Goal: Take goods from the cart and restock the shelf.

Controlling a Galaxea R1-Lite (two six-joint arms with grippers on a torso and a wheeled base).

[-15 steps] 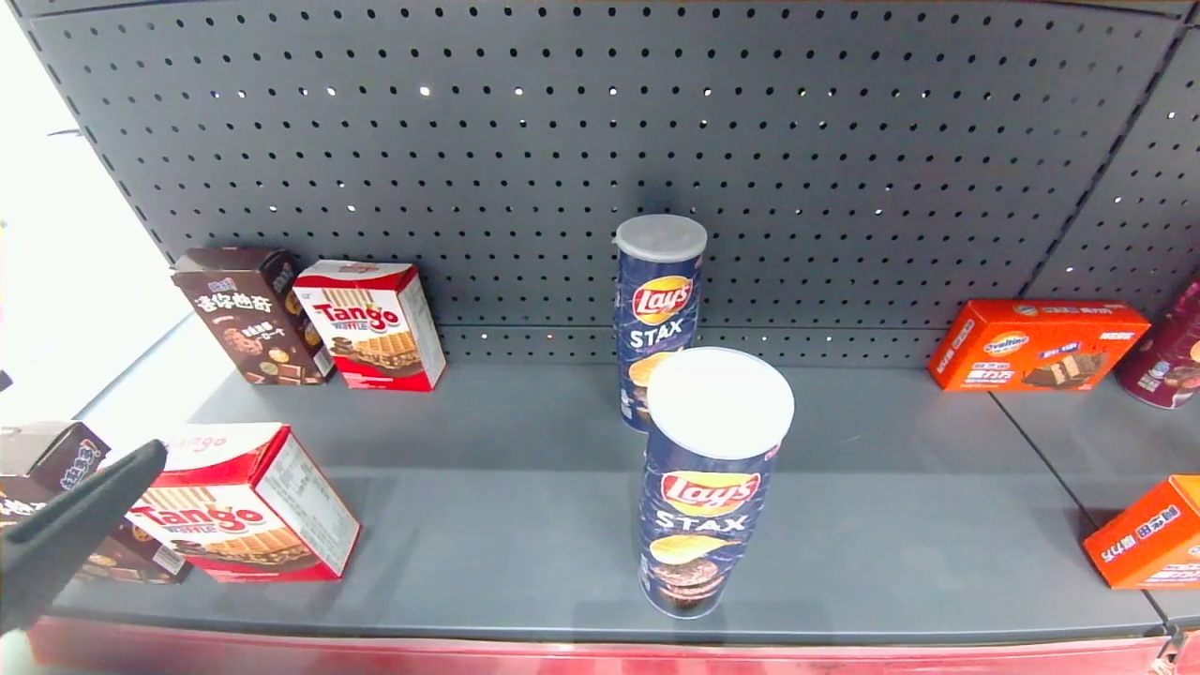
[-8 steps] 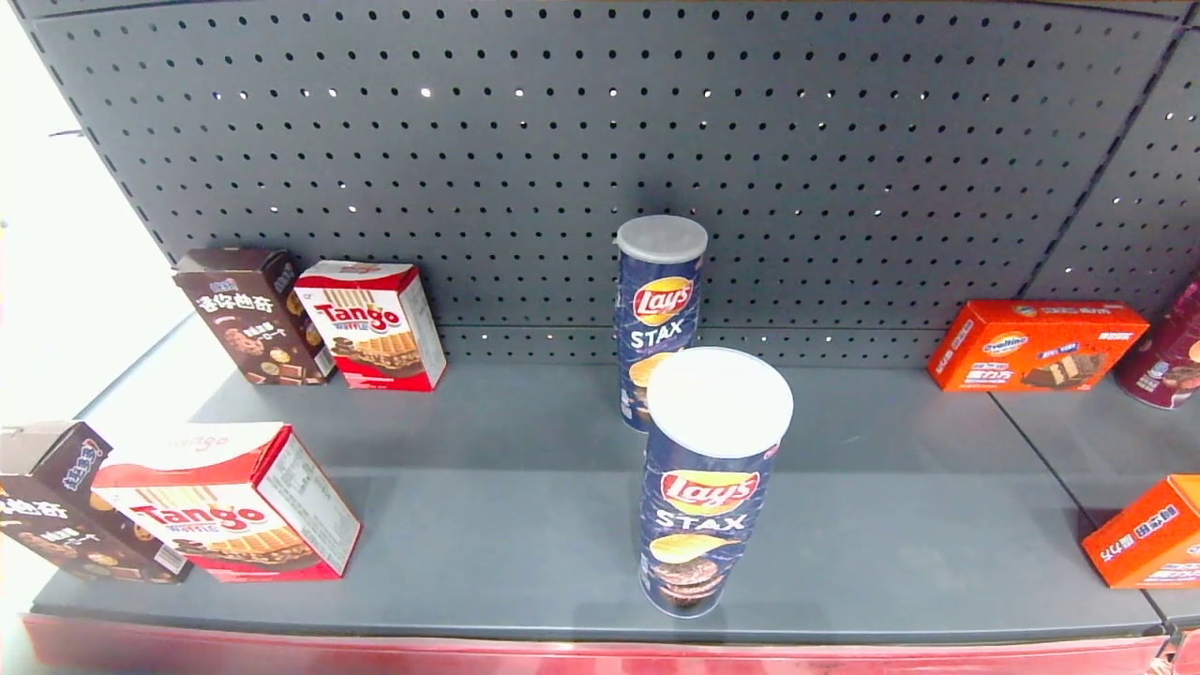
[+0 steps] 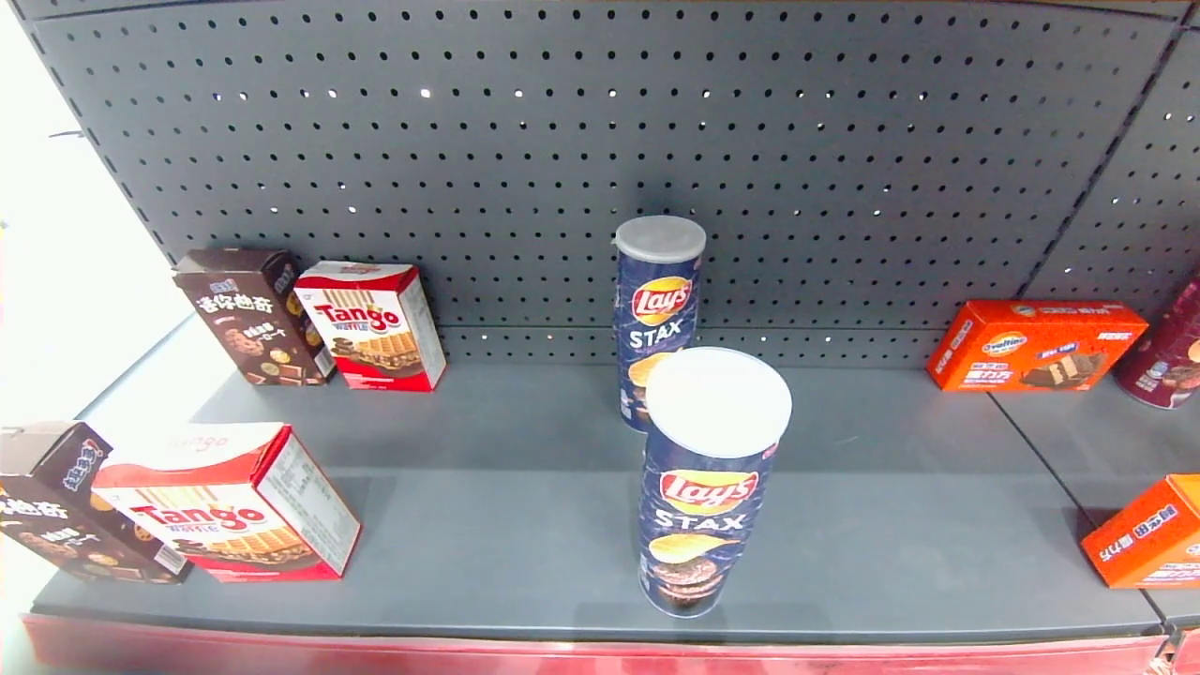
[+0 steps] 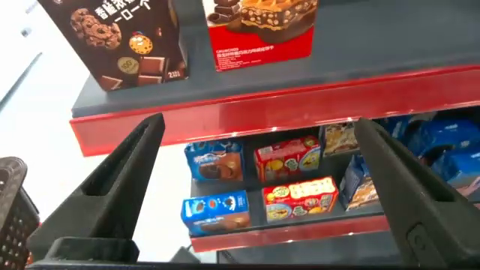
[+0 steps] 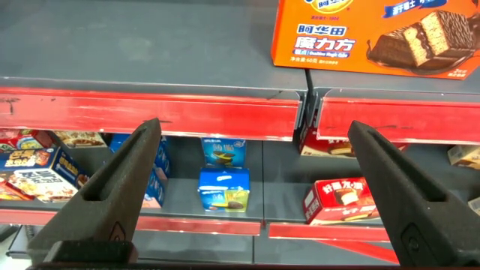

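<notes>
Left hand [image 4: 259, 124]: empty, fingers spread wide, facing the red front lip of the shelf [image 3: 525, 525] below the brown biscuit box [image 4: 120, 37].
Right hand [image 5: 255, 126]: empty, also spread wide, at the lip below an orange box [image 5: 367, 34].
Chip cans: front can [image 3: 705, 487] and rear can [image 3: 656, 309] at frame centre, upright, long axes vertical, labels forward.
Cart: a dark mesh edge [image 4: 11, 206] beside the left hand may be it, so that arm is likely nearer.

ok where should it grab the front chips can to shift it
Probably the round body of the front can, midway up, below the lid, coming level from the front of the shelf with a finger each side. It stands upright, and the rear can blocks the back.
</notes>
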